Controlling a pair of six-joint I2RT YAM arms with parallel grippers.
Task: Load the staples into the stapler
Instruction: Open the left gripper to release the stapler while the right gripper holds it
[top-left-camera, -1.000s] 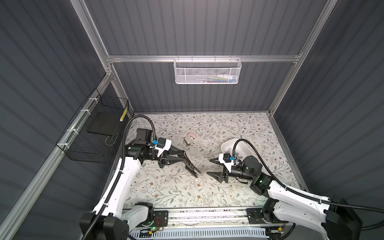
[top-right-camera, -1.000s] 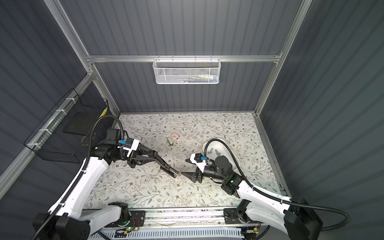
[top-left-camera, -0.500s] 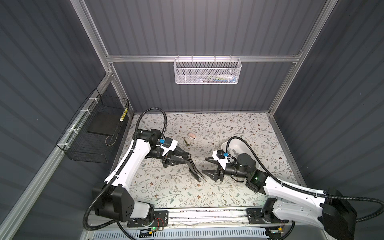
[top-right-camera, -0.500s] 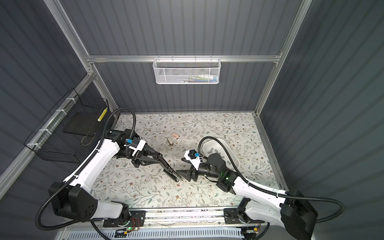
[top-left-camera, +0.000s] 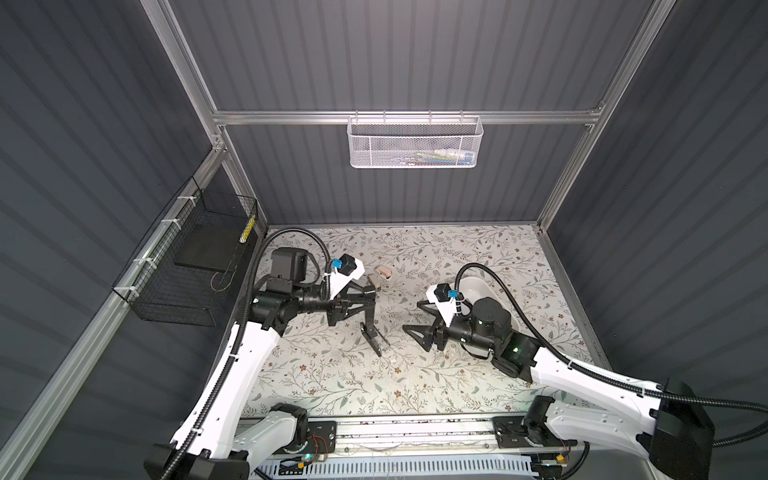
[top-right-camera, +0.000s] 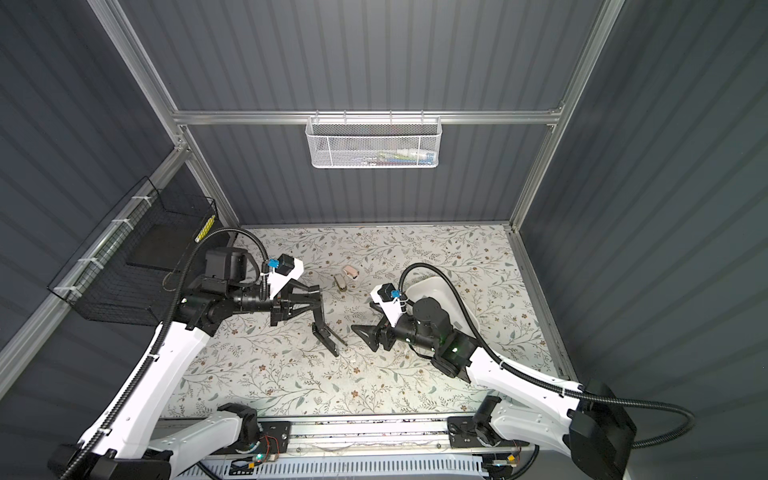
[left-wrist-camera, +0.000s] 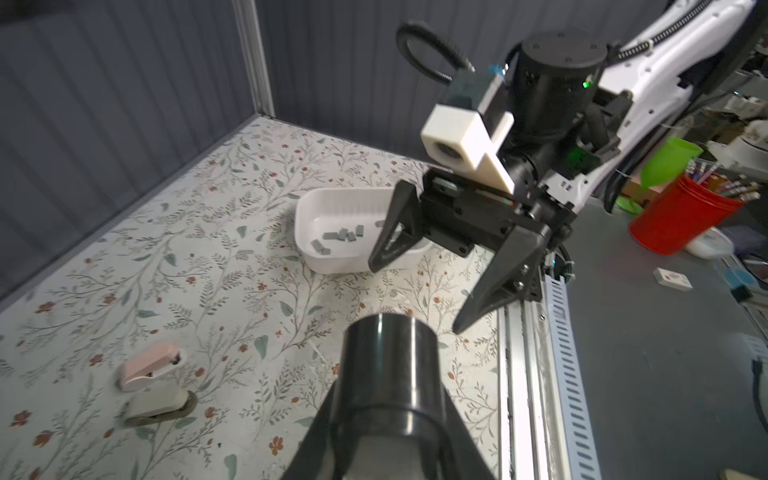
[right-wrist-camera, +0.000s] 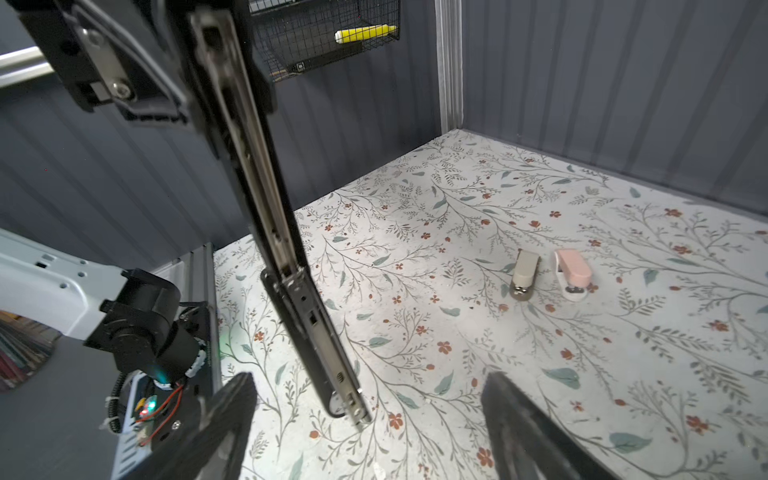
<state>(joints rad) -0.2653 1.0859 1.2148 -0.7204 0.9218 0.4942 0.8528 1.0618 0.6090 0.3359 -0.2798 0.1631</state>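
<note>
My left gripper (top-left-camera: 368, 305) is shut on the upper end of the black stapler (top-left-camera: 371, 332), seen in both top views. The stapler (top-right-camera: 326, 332) is unfolded and hangs steeply, its lower tip well above the floral table. In the right wrist view its silver magazine rail (right-wrist-camera: 266, 208) faces the camera. My right gripper (top-left-camera: 412, 316) stands open just right of the stapler, holding nothing and touching nothing. The staples (left-wrist-camera: 340, 237), several small grey strips, lie in the white tray (left-wrist-camera: 332, 262) behind my right gripper (left-wrist-camera: 415, 297).
A small pink stapler (right-wrist-camera: 571, 270) and a small beige one (right-wrist-camera: 524, 274) lie on the table further back. A black wire basket (top-left-camera: 187, 266) hangs on the left wall and a white mesh basket (top-left-camera: 413, 143) on the back wall. A metal rail (top-left-camera: 407, 428) runs along the front edge.
My right gripper's jaws have opened wider and it has shifted a little toward the stapler. My left arm has swung, and the stapler now hangs more steeply.
</note>
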